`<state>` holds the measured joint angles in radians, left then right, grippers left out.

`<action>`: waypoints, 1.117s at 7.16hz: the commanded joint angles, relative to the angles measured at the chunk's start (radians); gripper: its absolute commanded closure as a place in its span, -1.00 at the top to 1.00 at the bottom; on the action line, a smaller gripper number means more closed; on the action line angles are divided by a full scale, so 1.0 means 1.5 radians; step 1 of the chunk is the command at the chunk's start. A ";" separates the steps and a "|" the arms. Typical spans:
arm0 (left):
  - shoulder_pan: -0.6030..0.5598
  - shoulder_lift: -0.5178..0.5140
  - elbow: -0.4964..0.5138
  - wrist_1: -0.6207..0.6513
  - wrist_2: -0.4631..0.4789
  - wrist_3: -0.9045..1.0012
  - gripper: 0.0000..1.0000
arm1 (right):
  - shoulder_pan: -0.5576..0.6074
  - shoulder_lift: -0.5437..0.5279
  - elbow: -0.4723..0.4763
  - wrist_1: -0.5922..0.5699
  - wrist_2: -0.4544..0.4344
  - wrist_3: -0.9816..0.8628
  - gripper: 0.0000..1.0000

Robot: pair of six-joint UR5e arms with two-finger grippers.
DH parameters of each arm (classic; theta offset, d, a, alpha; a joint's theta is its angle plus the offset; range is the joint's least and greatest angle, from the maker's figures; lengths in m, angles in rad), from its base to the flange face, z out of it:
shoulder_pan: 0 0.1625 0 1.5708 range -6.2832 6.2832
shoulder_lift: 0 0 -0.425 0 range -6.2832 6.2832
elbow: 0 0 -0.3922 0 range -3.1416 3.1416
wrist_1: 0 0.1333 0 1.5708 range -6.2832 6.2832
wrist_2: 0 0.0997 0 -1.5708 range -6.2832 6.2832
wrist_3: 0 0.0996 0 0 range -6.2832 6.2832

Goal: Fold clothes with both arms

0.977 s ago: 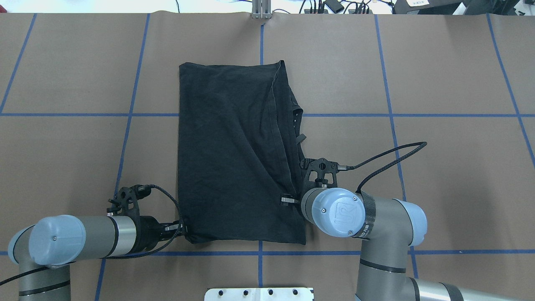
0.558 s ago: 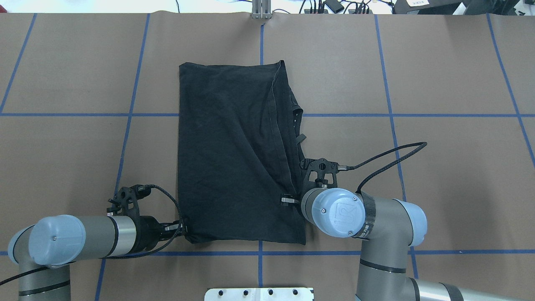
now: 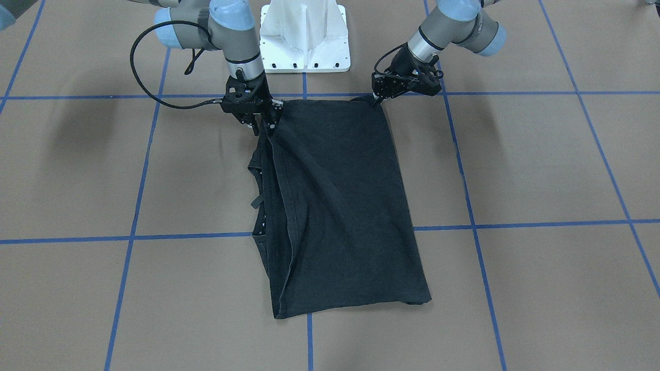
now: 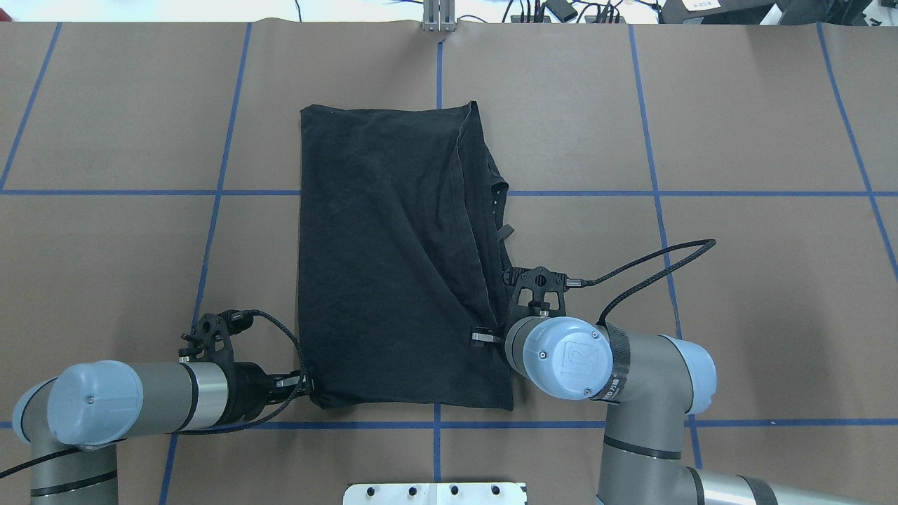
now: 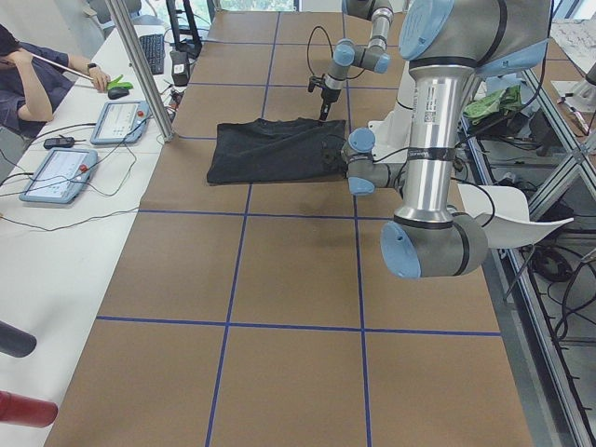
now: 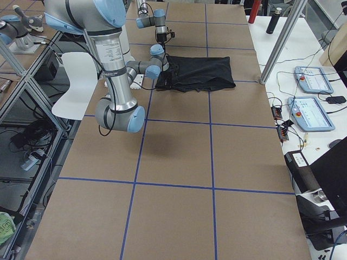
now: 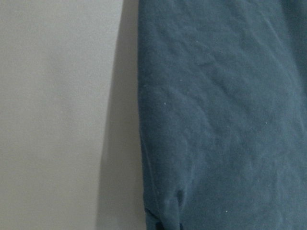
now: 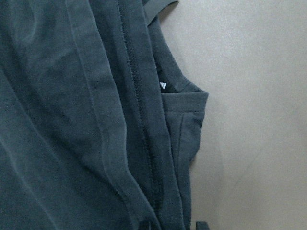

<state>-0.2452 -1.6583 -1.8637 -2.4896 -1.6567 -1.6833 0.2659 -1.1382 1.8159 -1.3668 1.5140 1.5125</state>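
The black T-shirt lies folded lengthwise on the brown table, plain side up, with no print showing. It also shows in the front view. My left gripper sits low at the shirt's near left corner and is shut on it. My right gripper points down on the shirt's near right edge, part open and closing on the layered hem. Creases run from there across the cloth. The left wrist view and the right wrist view show cloth and table; the fingertips just show at the bottom edge.
The white pedestal base stands just in front of the shirt's near edge. The right arm's black cable loops over the table to the right. Blue tape lines grid the brown surface. Tablets and a metal pole stand along the far side.
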 commanded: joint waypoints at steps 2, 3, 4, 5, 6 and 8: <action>0.001 -0.001 0.000 0.000 -0.001 0.001 -1.00 | -0.002 0.000 -0.001 0.000 -0.002 0.000 -0.13; 0.000 0.000 0.000 0.000 -0.001 0.002 -1.00 | -0.002 0.000 -0.001 -0.001 -0.001 0.000 -0.19; 0.000 0.000 0.000 0.000 -0.001 0.002 -1.00 | -0.002 0.000 -0.001 0.000 0.000 -0.001 -0.55; 0.000 0.000 0.000 0.000 -0.001 0.002 -1.00 | -0.002 0.000 0.000 -0.001 0.001 -0.001 -0.89; 0.000 0.000 0.000 -0.001 -0.001 0.002 -1.00 | -0.001 0.000 0.000 0.000 0.003 -0.001 -1.00; 0.000 0.000 -0.002 0.000 -0.001 0.002 -1.00 | 0.002 0.000 0.007 0.000 0.005 0.000 -1.00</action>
<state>-0.2454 -1.6582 -1.8653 -2.4907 -1.6582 -1.6797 0.2655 -1.1382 1.8201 -1.3669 1.5189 1.5113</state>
